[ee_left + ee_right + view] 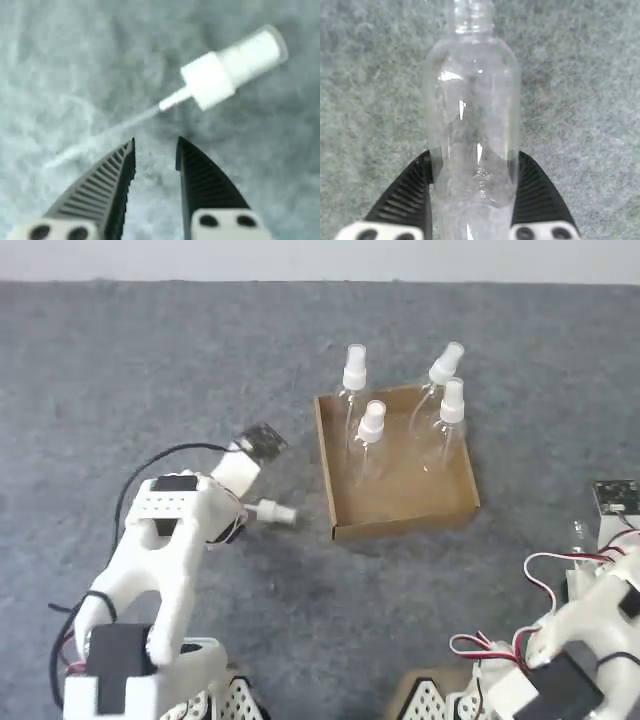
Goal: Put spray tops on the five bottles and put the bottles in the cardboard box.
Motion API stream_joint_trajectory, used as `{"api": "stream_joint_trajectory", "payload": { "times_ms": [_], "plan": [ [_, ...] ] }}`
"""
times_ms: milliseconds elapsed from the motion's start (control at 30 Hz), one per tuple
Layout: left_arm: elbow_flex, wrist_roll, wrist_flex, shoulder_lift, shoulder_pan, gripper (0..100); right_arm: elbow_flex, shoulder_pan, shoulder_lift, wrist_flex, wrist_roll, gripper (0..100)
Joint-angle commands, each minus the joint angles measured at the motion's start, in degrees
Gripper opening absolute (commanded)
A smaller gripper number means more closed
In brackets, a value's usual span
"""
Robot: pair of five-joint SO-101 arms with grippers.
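- We are holding our left gripper (155,144) spread just beside the loose spray top (230,65).
- Our right gripper (475,160) is pinching the uncapped bottle (472,100).

The bottle (472,125) is glossy clear plastic, the cardboard box (405,521) matt, the carpet (150,360) rough.
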Motion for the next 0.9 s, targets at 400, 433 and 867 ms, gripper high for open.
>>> {"api": "stream_joint_trajectory", "payload": {
  "times_ms": [400,433,867],
  "plan": [
    [-8.13,19.69,1.67,-2.81,4.92,21,-2.37,0.4,0.31,-0.84,0.7,1.7],
    [-9.54,19.43,3.34,-2.81,5.27,20,-2.37,0.4,0.31,-0.84,1.05,1.7],
    [-13.41,-15.38,6.24,-1.14,12.66,19,-0.44,0.4,-0.22,-0.84,7.21,1.7]
  ]
}}
